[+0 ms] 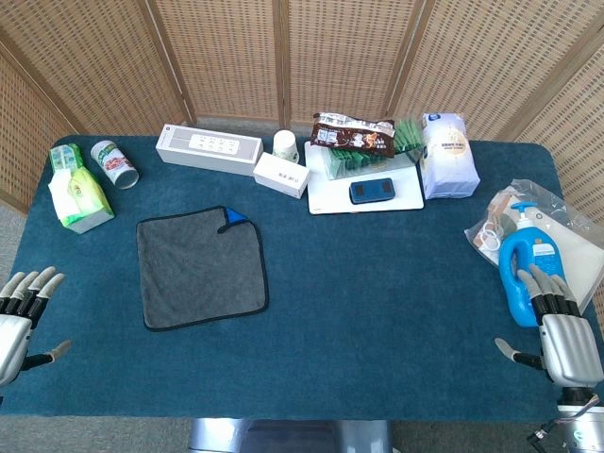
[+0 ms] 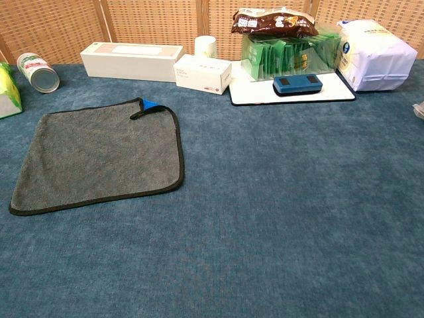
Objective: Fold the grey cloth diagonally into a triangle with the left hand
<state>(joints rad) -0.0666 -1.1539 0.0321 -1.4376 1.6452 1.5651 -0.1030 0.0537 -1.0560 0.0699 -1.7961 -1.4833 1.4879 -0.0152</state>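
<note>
- Head view: grey cloth (image 1: 201, 268) lies flat on the counter (image 1: 377, 302), one far corner turned over showing blue; left hand (image 1: 21, 316), nearer, released, fingers apart, sits at the near-left edge; right hand (image 1: 557, 326) released, well apart.
- Chest view: grey cloth (image 2: 99, 156) lies left of centre; neither hand shows.
</note>
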